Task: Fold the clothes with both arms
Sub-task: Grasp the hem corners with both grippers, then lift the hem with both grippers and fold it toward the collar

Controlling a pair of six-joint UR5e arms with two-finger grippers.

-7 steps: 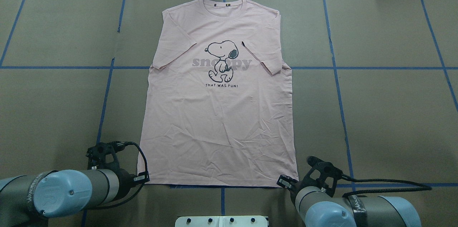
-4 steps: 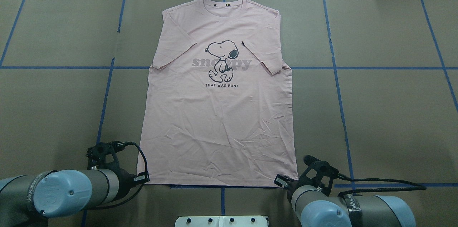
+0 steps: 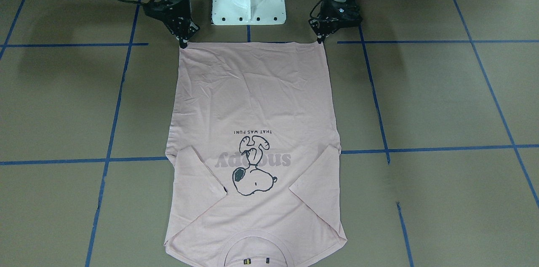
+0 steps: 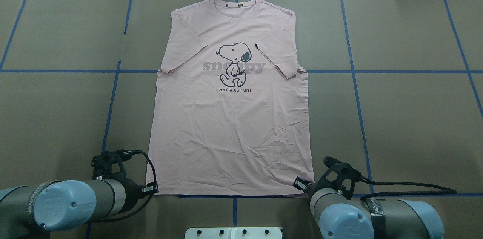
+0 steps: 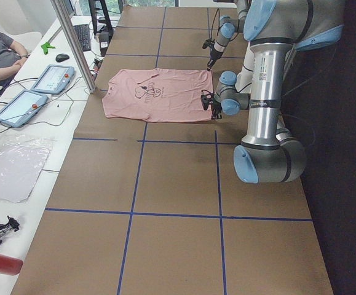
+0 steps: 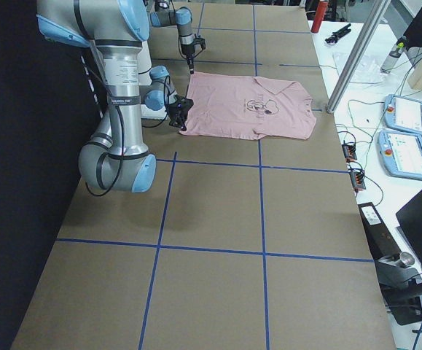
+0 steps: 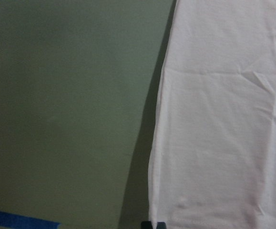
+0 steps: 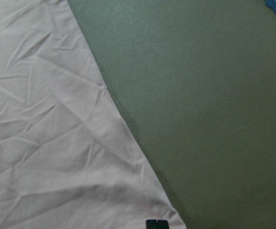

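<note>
The left hand [image 3: 321, 40] and the right hand [image 3: 184, 44] each pinch a T-shirt [image 3: 252, 98] hem corner.

the collar of the t-shirt [image 3: 252, 90] runs off the front view's edge.

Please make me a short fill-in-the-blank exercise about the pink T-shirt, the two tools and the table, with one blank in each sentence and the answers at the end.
1. The T-shirt lies flat on the table with its printed dog facing ____.
2. Both of its short ____ are folded in over the chest.
3. The left tool and the right tool each sit at a corner of the shirt's ____.
4. The tape lines on the table are ____.

Missing words: up; sleeves; hem; blue.
</note>
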